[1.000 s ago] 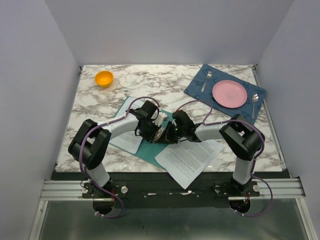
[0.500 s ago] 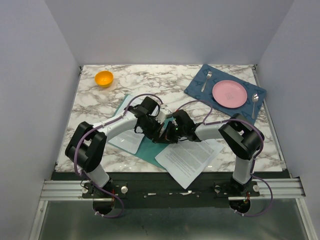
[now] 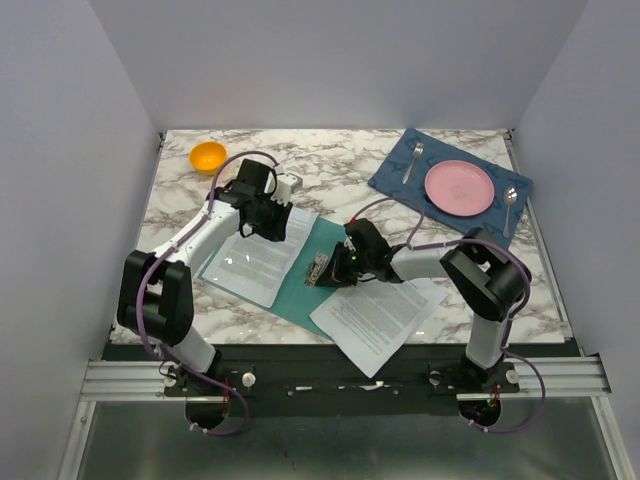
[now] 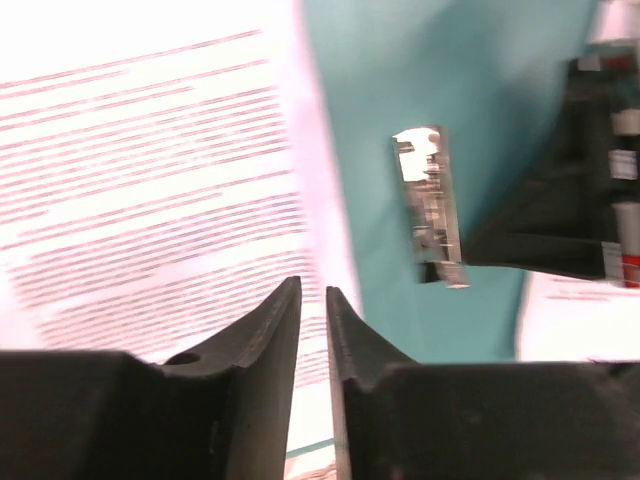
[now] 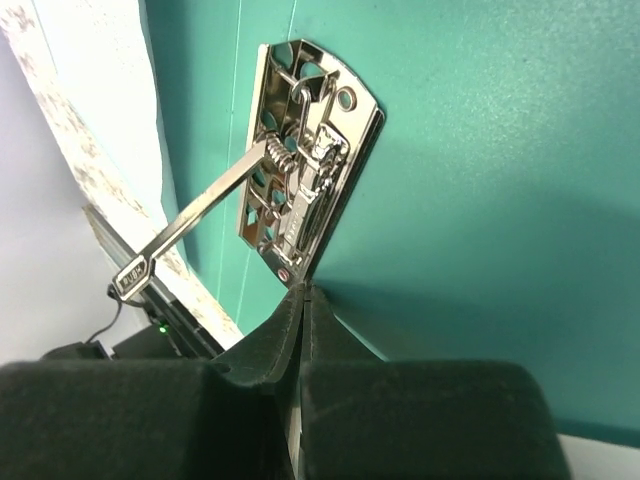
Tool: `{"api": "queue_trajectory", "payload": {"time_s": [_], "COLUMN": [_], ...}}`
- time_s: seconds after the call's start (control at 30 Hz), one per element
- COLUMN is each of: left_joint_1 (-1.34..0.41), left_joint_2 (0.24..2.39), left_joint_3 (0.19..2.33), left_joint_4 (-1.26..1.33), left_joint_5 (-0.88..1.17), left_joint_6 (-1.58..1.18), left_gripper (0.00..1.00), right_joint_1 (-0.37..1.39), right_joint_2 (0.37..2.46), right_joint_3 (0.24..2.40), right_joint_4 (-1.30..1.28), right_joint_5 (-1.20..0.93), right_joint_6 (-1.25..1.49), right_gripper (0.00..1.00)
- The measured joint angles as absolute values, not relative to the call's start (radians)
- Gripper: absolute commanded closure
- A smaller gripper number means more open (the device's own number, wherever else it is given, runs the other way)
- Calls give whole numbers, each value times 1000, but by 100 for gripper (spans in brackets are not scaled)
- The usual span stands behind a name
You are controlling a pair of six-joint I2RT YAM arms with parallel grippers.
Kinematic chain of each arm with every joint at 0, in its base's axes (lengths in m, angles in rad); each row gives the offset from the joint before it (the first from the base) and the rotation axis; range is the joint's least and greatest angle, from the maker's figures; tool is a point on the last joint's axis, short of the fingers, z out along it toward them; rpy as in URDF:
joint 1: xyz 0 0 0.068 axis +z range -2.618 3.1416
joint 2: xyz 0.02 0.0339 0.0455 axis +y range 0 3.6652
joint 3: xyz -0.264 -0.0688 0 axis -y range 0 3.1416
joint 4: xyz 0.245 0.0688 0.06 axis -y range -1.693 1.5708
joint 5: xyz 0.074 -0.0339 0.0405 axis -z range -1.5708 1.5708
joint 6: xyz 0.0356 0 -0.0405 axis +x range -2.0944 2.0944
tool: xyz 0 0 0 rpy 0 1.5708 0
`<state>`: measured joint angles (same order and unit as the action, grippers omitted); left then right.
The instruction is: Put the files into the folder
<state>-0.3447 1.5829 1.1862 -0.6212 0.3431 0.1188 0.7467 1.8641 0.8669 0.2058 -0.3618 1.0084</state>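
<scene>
On the flat teal-green folder (image 5: 480, 150), the right gripper (image 5: 303, 295), fingers pressed together, meets the silver metal clip (image 5: 305, 170). The left gripper (image 4: 313, 300), its gap a narrow slit, hangs above a white printed paper sheet (image 4: 150, 170).

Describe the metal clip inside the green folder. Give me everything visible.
The clip is a shiny chrome lever mechanism. It has a flat perforated base plate carrying a coil spring and wire bars, and a long thin lever with a dark tip sticks out to one side. It lies flat on the teal inside of the open folder. The right gripper, fingers closed, meets its lower end; whether it pinches the plate cannot be told.
</scene>
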Motion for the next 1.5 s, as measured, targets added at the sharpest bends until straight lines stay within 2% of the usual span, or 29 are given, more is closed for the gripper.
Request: {"api": "queue_trajectory", "payload": {"time_s": [0.17,0.6,0.93,1.17,1.43,1.5], "left_joint_1": [-308,-308,-309,-309,-309,-309], "left_joint_2": [1609,1678,1679,1635,1542,1514], "left_joint_3": [1163,1024,1013,965,930,928], "left_joint_4": [-590,-558,-549,-560,-633,-651], "left_joint_5": [227,59,37,33,29,28], "left_joint_6": [133,148,149,167,207,217], "left_gripper": [66,69,73,75,74,74], "right_joint_1": [746,804,836,790,752,749], "right_joint_2": [1833,1773,1821,1815,1835,1847], "right_joint_3": [859,792,799,830,892,909], "right_joint_4": [192,415,455,456,471,470], "right_joint_5": [-360,-359,-297,-218,-196,-197], "right_joint_6": [979,1021,1074,1109,1153,1155], "right_gripper": [90,91,95,96,95,91]}}
